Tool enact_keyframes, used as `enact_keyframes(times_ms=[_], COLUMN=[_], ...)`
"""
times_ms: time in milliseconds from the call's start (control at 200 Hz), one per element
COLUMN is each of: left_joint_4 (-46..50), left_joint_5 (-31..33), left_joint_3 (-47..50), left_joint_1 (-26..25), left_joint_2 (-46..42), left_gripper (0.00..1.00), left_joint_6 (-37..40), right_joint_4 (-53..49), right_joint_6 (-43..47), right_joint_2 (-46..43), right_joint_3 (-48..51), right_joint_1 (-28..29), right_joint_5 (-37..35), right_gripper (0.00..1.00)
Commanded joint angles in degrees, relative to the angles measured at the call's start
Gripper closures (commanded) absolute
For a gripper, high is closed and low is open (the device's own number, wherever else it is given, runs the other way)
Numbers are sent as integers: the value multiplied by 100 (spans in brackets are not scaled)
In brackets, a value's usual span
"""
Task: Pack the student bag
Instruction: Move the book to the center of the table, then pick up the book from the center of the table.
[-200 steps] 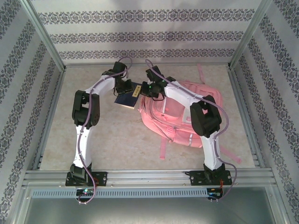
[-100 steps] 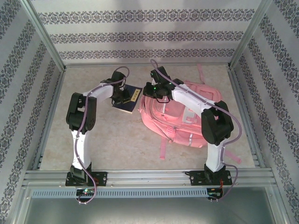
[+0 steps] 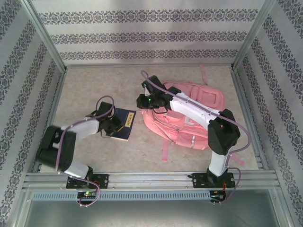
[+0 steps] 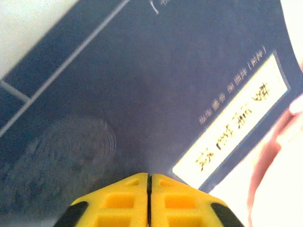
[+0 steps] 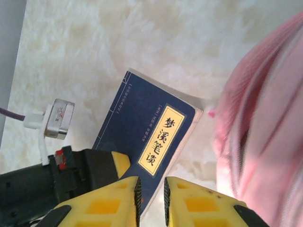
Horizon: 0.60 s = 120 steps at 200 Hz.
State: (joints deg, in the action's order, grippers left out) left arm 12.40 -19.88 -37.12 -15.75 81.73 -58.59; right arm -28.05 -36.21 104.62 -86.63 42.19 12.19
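Right pincer (image 5: 150, 182) hung barely open and empty by the student bag (image 3: 182, 130), at its corner nearest the book. The bag lay flat on the counter's (image 3: 94, 80) right half. Left pincer (image 4: 149, 177) was closed, tips down on a navy book (image 3: 129, 120) just beside the bag. Looked like book-loading time, and I'd guess the bag's mouth needs opening first. Pale fuzzy counter, patterned wallpaper all round.

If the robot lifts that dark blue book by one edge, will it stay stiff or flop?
It would probably sag a little: the dark blue book looks thin. For its size it is likely light. Lying flat on the table, it should slide when pushed, not roll or tip.
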Motion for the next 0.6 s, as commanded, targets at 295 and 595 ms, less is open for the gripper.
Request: enact_keyframes(times_ms=[295,595], left_joint_4=[1202,87], left_joint_5=[1185,762], left_joint_3=[-223,-68], left_joint_1=[612,1095], left_joint_2=[-1599,-458], left_gripper=[34,32], left_joint_6=[1047,1367], right_joint_4=[707,1390], right_joint_6=[-1493,-2362], right_joint_2=[497,1096], right_joint_3=[814,791], right_joint_1=[509,509], right_joint_5=[-108,-107], right_gripper=[58,58])
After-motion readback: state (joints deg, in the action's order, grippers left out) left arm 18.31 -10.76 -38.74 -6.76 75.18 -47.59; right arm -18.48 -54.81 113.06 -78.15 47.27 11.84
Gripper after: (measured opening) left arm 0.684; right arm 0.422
